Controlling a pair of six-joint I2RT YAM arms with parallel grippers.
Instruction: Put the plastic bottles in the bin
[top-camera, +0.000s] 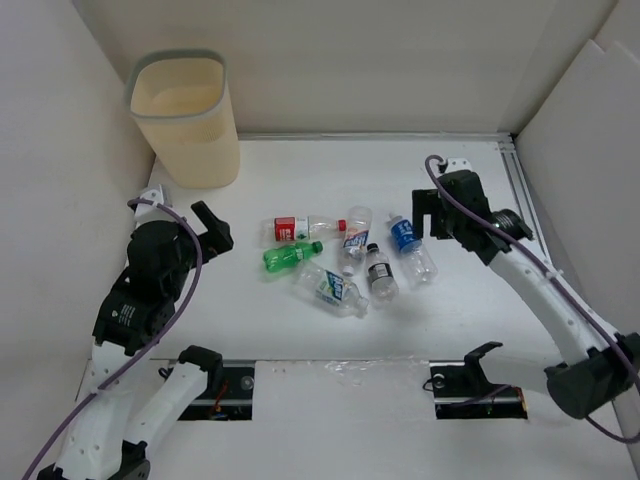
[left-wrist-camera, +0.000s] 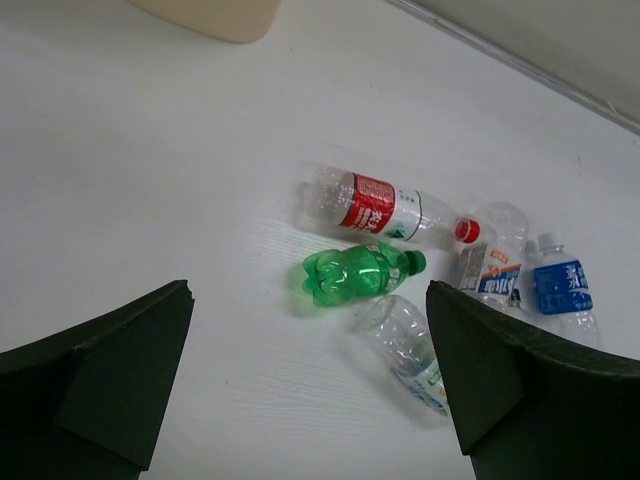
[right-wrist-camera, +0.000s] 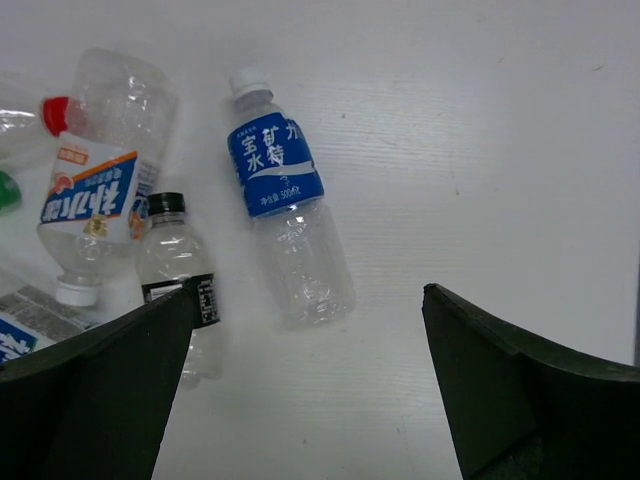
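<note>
Seen from above, six small plastic bottles (top-camera: 350, 245) are lying clustered on the white table (top-camera: 300, 180), well apart from the tall cream-beige plastic bin (top-camera: 200, 150) at far left. In the left wrist view, the left gripper (left-wrist-camera: 308, 310) is gaping wide, empty. In the right wrist view, the right gripper (right-wrist-camera: 308, 310) is gaping wide, empty.

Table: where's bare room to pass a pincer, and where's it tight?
Bare: between the bin and the red-label bottle; right of the blue-label bottle; the near-edge strip past the green bottle. Tight: the six-bottle cluster mid-table, bottles packed close together.
</note>
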